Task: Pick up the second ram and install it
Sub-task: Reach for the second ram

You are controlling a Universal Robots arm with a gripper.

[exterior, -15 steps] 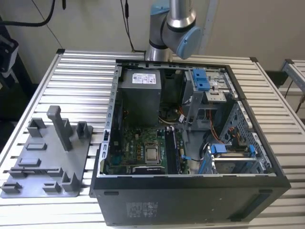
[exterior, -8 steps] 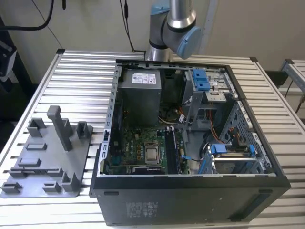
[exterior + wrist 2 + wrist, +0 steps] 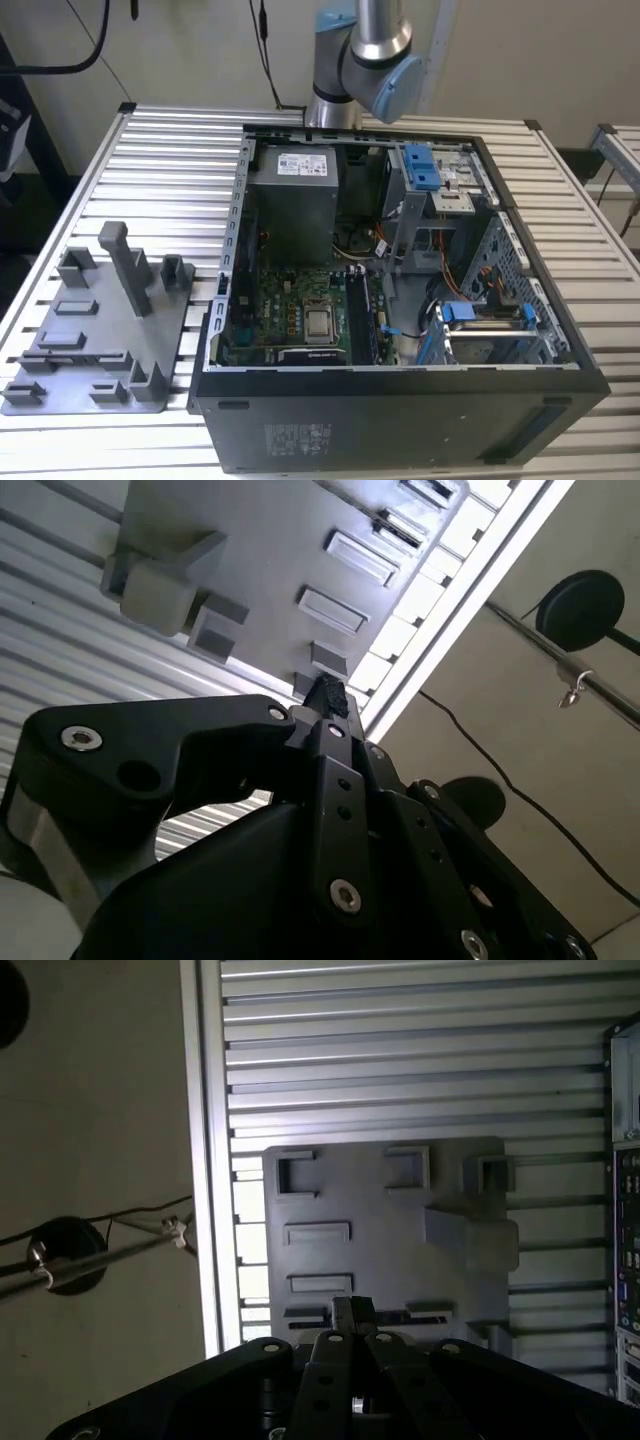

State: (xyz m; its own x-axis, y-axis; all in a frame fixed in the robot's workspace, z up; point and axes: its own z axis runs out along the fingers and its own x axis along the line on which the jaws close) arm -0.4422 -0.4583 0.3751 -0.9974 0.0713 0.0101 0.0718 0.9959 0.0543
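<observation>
Two dangers stand out to us. The black two-fingered gripper (image 3: 352,1310) hangs well above the flat grey plastic fixture tray (image 3: 375,1215). That tray lies on the ribbed aluminium slat table (image 3: 400,1060) beside the open black computer tower case (image 3: 400,390). The jaws look pressed together at the tips, with nothing between them that we can see. We cannot pick out the second ram, a thin flat memory stick, for certain. Our best candidate is the dark strip (image 3: 425,1313) in the long narrow slot at the tray's edge. In the first wrist view that slot runs just beyond the gripper's tips and in line with them. First, we judge that if the gripper came down with its jaws shut, the tips would land on the stick's top edge or the slot walls instead of straddling the board. That could chip it or shove the tray, which seems to rest loose on the slats. Second, the slot is narrow and the tall grey upright holder block (image 3: 470,1245) stands near it. A grip taken off-centre or twisted could lift the stick tilted, drag it against the slot and raise the tray with it. A tilted stick would also meet the dark memory slots (image 3: 363,318) beside the processor socket askew, and pressing it home could bend the board or leave it half seated.
</observation>
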